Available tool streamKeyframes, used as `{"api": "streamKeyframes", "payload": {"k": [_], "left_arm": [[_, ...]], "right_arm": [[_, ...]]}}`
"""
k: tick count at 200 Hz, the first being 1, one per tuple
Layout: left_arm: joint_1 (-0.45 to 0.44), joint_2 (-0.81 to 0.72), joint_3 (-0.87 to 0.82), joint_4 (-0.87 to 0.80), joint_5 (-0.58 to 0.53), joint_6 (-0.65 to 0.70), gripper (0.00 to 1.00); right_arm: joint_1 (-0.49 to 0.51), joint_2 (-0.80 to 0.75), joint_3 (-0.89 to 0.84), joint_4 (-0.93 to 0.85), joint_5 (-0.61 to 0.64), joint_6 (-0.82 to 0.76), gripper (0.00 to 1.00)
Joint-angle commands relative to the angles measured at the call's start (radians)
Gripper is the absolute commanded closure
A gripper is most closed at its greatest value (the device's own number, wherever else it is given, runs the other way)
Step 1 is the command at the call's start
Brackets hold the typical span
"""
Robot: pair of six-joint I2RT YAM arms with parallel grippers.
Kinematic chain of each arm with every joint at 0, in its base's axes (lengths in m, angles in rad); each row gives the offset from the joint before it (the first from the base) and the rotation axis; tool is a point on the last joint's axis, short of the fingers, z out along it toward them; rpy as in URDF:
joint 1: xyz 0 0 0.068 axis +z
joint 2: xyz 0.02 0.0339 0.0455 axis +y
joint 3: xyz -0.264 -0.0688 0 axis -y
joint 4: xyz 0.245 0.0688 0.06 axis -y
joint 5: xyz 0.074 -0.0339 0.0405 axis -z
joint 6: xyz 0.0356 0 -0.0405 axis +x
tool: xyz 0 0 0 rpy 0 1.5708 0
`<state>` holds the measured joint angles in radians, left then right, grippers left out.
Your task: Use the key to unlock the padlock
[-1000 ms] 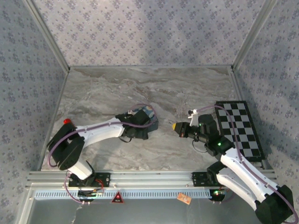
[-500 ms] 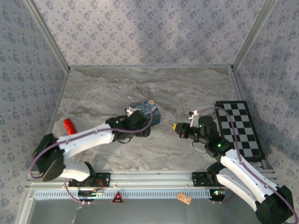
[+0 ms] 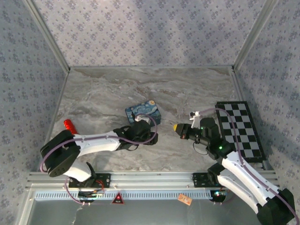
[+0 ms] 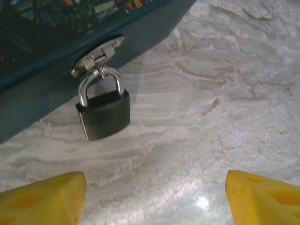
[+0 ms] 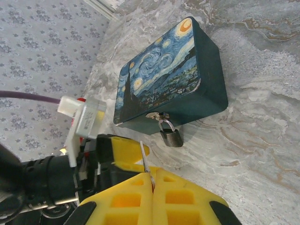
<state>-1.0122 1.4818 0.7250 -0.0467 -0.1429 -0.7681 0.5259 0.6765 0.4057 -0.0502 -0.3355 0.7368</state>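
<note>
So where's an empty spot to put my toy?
The far table between the back wall and the blue tin is bare; so is the near strip between left arm and right arm. Crowded around the tin: padlock, left gripper, right gripper.

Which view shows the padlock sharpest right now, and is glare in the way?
Left wrist: padlock sharp and close; one small glare spot on the marble, well clear of it; yellow fingers blurred at the bottom corners. Right wrist: smaller but in focus. Top external: too small to make out.
</note>
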Motion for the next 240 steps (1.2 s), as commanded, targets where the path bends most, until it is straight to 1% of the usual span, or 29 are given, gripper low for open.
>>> {"api": "streamKeyframes", "payload": {"k": [1,23,40,94,138,159,174,193,240], "left_arm": [[0.018,0.044,0.029,0.025,-0.046,0.015,0.23],[0.020,0.076,0.027,0.045,-0.073,0.009,0.23],[0.027,0.109,0.022,0.092,-0.051,0.013,0.24],[0.048,0.165,0.011,0.208,-0.057,0.045,0.26],[0.052,0.203,0.031,0.274,0.023,0.097,0.31],[0.052,0.207,0.035,0.292,0.040,0.111,0.32],[0.052,0.209,0.036,0.311,0.059,0.119,0.34],[0.052,0.207,0.034,0.325,0.066,0.118,0.38],[0.047,0.201,0.036,0.323,0.052,0.110,0.43]], "right_arm": [[0.006,-0.029,-0.008,0.009,0.010,0.015,1.00],[0.007,-0.043,-0.005,-0.002,0.010,0.010,1.00],[0.007,-0.048,-0.011,0.000,0.009,0.010,1.00],[0.008,-0.051,-0.011,-0.002,0.005,0.006,1.00],[0.006,-0.050,-0.009,-0.004,0.007,0.003,1.00],[0.006,-0.049,-0.009,-0.007,0.006,0.004,1.00],[0.005,-0.049,-0.010,-0.010,0.006,0.004,1.00],[0.006,-0.048,-0.009,-0.009,0.008,0.003,1.00],[0.004,-0.042,-0.008,-0.007,0.009,0.003,1.00]]}}
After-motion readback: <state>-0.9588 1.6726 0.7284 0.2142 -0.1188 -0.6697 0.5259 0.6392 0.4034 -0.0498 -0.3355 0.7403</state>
